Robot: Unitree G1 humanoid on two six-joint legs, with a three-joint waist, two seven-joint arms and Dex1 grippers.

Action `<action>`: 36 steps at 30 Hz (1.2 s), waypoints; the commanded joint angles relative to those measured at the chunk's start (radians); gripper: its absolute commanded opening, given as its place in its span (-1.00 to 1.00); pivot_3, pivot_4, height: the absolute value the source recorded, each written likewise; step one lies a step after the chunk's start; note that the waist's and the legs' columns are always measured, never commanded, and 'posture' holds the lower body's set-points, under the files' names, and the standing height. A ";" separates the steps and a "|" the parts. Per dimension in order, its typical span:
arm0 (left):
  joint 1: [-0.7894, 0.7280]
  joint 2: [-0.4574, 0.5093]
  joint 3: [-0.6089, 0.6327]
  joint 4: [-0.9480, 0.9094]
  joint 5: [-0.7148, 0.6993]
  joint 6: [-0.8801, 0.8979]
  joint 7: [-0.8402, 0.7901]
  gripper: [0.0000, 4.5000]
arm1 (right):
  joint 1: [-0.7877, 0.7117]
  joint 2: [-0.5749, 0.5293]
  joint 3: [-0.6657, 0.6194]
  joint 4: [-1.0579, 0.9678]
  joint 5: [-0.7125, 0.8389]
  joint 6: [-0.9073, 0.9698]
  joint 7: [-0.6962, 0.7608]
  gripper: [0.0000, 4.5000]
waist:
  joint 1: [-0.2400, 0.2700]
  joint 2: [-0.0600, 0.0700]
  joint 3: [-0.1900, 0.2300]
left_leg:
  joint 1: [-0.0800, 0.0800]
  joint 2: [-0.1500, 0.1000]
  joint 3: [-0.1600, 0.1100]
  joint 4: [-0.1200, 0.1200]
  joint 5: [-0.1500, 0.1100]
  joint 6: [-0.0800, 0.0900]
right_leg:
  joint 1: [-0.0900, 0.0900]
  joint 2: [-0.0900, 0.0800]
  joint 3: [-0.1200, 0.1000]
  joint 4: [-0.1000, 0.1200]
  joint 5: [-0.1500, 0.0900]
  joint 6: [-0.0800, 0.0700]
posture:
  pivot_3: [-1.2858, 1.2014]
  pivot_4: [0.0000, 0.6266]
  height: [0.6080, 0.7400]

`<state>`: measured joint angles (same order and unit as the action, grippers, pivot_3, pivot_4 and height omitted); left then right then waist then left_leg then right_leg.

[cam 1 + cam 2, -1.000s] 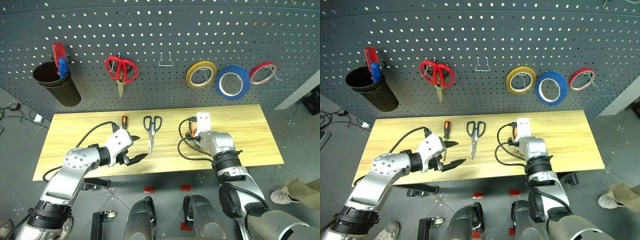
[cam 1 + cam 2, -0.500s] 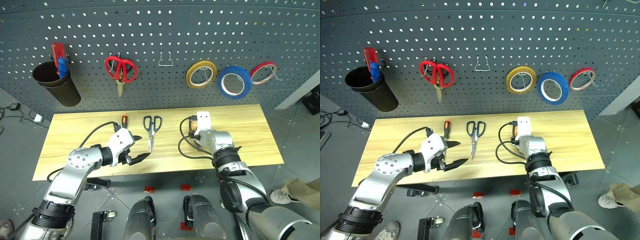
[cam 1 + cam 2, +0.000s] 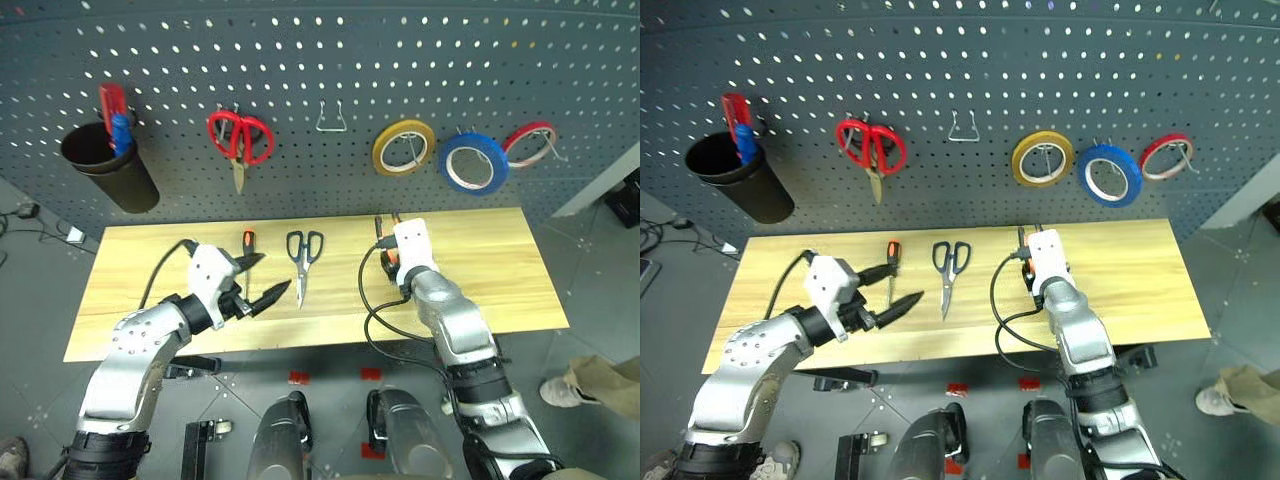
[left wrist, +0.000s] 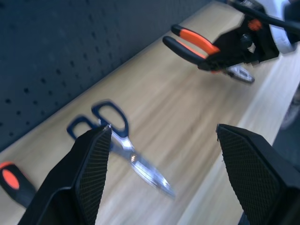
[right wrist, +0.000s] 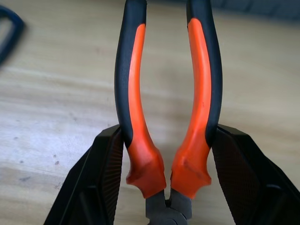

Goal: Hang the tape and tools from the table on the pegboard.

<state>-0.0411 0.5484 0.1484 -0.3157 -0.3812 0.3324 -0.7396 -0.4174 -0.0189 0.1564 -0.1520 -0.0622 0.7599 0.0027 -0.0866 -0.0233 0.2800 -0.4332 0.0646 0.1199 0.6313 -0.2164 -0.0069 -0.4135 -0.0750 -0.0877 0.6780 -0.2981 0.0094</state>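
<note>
Right claw [image 5: 164,154] risen off table [image 3: 500,270], clenched on pliers [image 5: 164,93]; left claw [image 4: 159,173] released.

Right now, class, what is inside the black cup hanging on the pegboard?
From the black cup on the pegboard rise a red handle and a blue handle. Their lower ends are hidden by the cup's wall, so what tools they are cannot be told.

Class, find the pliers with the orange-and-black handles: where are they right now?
The pliers are clamped in the right gripper, lifted above the table on the robot's right, with the steel scissors lying further left.
</note>
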 commanded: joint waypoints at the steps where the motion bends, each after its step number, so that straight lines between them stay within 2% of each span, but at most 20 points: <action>1: 0.015 -0.034 0.068 -0.118 -0.085 0.035 0.068 0.67 | -0.045 0.032 0.072 -0.225 -0.012 -0.148 0.015 0.13 | -0.002 0.000 0.000 | 0.000 0.000 0.000 0.000 0.001 -0.001 | 0.000 0.000 0.000 0.001 0.000 0.000 | -0.08 -0.06 1.00; 6: 0.005 -0.052 0.088 -0.192 -0.128 0.094 0.147 0.67 | -0.198 0.062 0.118 -0.228 -0.026 -0.333 0.041 0.13 | -0.001 -0.001 0.000 | 0.001 0.001 -0.002 -0.001 0.002 -0.003 | -0.001 0.003 -0.001 0.003 0.000 0.000 | -0.08 -0.08 1.00; 10: -0.046 -0.070 0.107 -0.179 -0.168 0.143 0.214 0.67 | -0.348 0.095 0.081 -0.086 -0.028 -0.457 0.027 0.13 | 0.004 -0.003 0.000 | 0.001 0.000 -0.003 0.000 0.003 -0.004 | 0.000 0.003 -0.002 0.003 0.001 0.000 | -0.07 -0.11 1.00; 14: -0.081 -0.064 0.091 -0.159 -0.160 0.173 0.238 0.67 | -0.529 0.103 0.036 0.145 -0.045 -0.594 -0.006 0.13 | 0.004 -0.005 0.000 | 0.001 0.000 -0.002 0.002 0.003 -0.004 | 0.001 0.002 -0.002 0.002 0.001 -0.001 | -0.06 -0.12 1.00; 18: -0.149 -0.058 0.078 -0.138 -0.138 0.213 0.283 0.67 | -0.639 0.091 0.013 0.333 -0.065 -0.722 -0.035 0.13 | 0.005 -0.007 0.001 | 0.001 0.000 -0.003 0.002 0.003 -0.004 | 0.001 0.002 -0.003 0.002 0.001 -0.001 | -0.06 -0.11 1.00; 28: -0.322 0.013 -0.020 -0.110 -0.069 0.255 0.265 0.67 | -0.779 0.065 -0.012 0.713 -0.109 -0.980 -0.111 0.13 | 0.008 -0.008 0.003 | 0.001 0.001 -0.002 0.002 0.003 -0.004 | 0.001 0.002 -0.002 0.002 0.001 -0.001 | -0.03 -0.07 1.00; 36: -0.343 0.011 -0.035 -0.071 -0.038 0.227 0.252 0.67 | -0.842 0.076 -0.030 0.960 -0.125 -1.098 -0.177 0.13 | 0.009 -0.008 0.003 | 0.001 0.001 -0.002 0.002 0.003 -0.004 | 0.001 0.002 -0.002 0.002 0.001 -0.001 | -0.02 -0.09 1.00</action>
<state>-0.3746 0.5530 0.1123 -0.3746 -0.4290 0.5833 -0.4780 -1.2114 0.0481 0.1407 0.8013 -0.1826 -0.2902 -0.1498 -0.0774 -0.0310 0.2827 -0.4326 0.0653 0.1182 0.6331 -0.2134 -0.0112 -0.4123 -0.0734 -0.0900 0.6800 -0.2975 0.0082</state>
